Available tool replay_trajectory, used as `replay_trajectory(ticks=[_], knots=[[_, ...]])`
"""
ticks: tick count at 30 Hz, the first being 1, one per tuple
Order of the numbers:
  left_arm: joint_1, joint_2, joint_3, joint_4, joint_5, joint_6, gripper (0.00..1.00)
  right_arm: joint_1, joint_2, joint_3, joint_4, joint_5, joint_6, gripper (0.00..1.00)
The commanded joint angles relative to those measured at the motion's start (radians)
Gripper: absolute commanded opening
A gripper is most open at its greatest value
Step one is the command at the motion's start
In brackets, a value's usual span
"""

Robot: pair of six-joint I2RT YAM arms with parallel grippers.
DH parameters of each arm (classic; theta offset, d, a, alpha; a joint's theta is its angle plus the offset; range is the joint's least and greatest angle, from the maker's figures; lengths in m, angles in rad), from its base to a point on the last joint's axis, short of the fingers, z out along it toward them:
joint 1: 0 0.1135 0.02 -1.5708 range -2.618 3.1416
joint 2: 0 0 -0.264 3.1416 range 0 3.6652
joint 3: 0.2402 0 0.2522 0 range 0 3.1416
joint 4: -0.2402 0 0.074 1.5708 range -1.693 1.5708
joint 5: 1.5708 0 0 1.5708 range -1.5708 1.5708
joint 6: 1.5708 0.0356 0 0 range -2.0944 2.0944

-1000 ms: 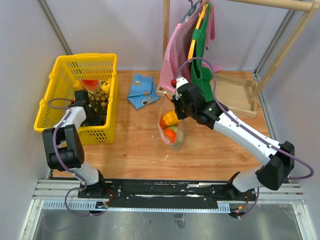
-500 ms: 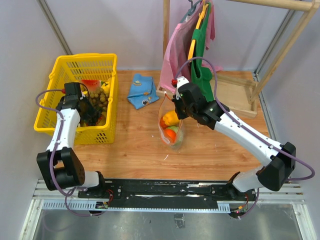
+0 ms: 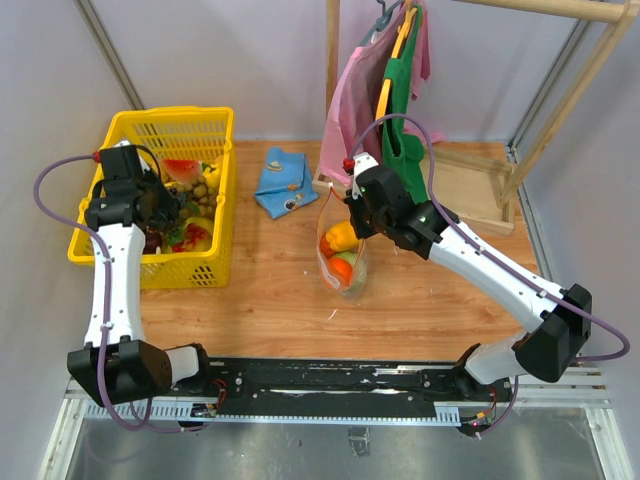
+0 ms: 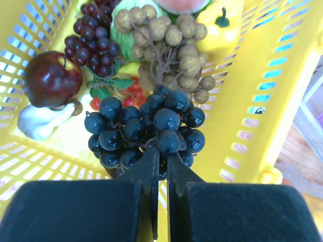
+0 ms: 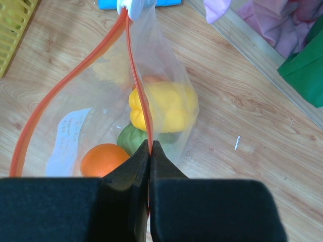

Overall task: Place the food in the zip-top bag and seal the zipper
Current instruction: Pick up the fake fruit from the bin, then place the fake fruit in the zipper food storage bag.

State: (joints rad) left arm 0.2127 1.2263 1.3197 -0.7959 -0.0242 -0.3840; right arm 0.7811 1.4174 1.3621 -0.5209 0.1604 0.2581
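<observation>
Left gripper (image 4: 161, 151): closed to a sliver on the near side of the dark grapes (image 4: 144, 128). Holds the bunch above the yellow basket (image 4: 242, 126), over the fruit lying inside.

Right gripper (image 5: 150, 146): fully closed, pinching one lip of the zip-top bag (image 5: 161, 65) at the zipper (image 5: 137, 80). Keeps the bag upright on the wooden table (image 5: 242, 116), mouth gaping, near the table's middle and well apart from the basket.

Contents already bagged:
- yellow pepper (image 5: 164, 108)
- orange (image 5: 101, 161)
- green piece (image 5: 131, 138), wedged between the two

Remaining in the basket:
- red apple (image 4: 50, 78)
- purple-red grapes (image 4: 93, 38)
- tan berry cluster (image 4: 171, 45)
- second yellow pepper (image 4: 219, 25)
- small red tomatoes (image 4: 128, 91)
- watermelon slice (image 3: 182, 168), at the far end

Progress, as a judgement: roughly a third of the loading done. Dark grapes in hand but not yet carried across to the bag. Several pieces to fetch after that. Zipper unsealed along its whole length, white slider (image 5: 133, 6) parked at the far corner. Sealing entirely outstanding.
</observation>
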Motion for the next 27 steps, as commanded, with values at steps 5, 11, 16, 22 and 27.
replay_trajectory(ticks=[5,11,16,22,27], knots=[[-0.002,-0.042,0.105,-0.017,-0.026,0.029,0.0,-0.012,-0.026,0.014,0.011,0.017,-0.006,0.01],[-0.004,-0.071,0.15,0.039,0.141,0.028,0.0,-0.012,-0.026,0.017,0.011,0.011,-0.009,0.01],[-0.005,-0.088,0.182,0.083,0.302,0.033,0.0,-0.012,-0.032,0.013,0.022,0.002,-0.015,0.01],[-0.083,-0.099,0.176,0.146,0.437,0.044,0.0,-0.012,-0.037,0.016,0.029,-0.01,-0.016,0.01],[-0.195,-0.133,0.172,0.203,0.495,0.057,0.0,-0.012,-0.044,0.02,0.038,-0.021,-0.013,0.01]])
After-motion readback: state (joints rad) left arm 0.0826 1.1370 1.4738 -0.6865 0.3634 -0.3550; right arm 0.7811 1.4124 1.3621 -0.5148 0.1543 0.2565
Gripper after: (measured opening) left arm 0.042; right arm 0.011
